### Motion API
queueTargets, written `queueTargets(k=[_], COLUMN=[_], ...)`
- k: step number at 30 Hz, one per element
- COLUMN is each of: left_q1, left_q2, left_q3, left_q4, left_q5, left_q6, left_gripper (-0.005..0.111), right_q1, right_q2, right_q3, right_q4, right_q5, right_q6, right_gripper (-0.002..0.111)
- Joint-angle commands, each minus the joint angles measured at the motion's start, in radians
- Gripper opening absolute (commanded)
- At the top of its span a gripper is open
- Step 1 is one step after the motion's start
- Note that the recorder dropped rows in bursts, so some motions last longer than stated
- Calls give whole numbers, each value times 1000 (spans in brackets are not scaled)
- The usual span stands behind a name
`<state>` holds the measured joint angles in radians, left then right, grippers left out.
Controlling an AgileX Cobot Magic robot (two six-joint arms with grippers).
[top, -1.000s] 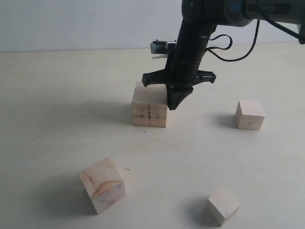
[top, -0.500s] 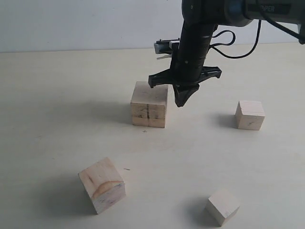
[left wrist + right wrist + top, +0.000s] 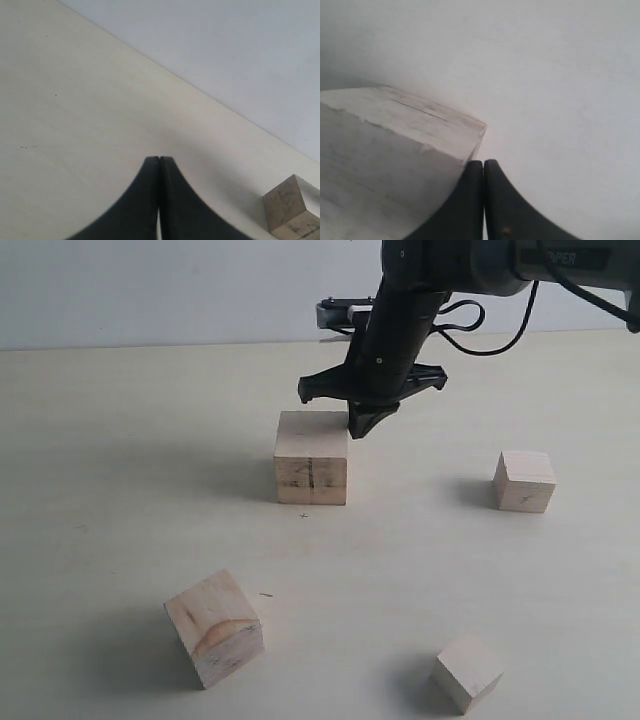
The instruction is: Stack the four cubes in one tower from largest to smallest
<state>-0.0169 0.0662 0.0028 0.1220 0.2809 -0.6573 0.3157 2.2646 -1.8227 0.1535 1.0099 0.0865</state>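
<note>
Right gripper: low beside largest cube's flank, clenched empty. Left gripper: clenched, empty. Tower: unstarted; no cube stacked.

We see a pale, matte table with four wooden blocks directly on it, each well apart from the others. The largest cube (a dark seam runs down its front face) sits near the middle. The cube with reddish grain arcs lies front left, turned askew. A smaller cube rests at the right, and the smallest cube front right.
</note>
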Motion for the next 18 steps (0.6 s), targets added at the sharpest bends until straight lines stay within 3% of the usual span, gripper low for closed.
queueTargets(k=[1, 8, 10, 14, 16, 18], left_q1=[-5, -5, -5, -3, -3, -5], left_q2=[2, 2, 2, 19, 53, 110], left_q3=[-3, -3, -3, -3, -61, -128], left_q4=[-2, -2, -11, -11, -8, 20], left_q5=[-6, -78, -186, -591, -624, -567], left_q6=[-3, -5, -48, -71, -71, -92], left_gripper=[0, 0, 0, 0, 0, 0], right_q1=[-1, -16, -33, -80, -114, -161], right_q2=[-6, -75, -141, -241, -254, -256], right_q3=[1, 1, 1, 1, 1, 1], right_q4=[6, -104, -104, -111, -98, -22], right_q5=[-35, -28, -3, 49, 65, 102], right_q6=[-10, 99, 70, -47, -86, -108], right_gripper=[0, 0, 0, 0, 0, 0])
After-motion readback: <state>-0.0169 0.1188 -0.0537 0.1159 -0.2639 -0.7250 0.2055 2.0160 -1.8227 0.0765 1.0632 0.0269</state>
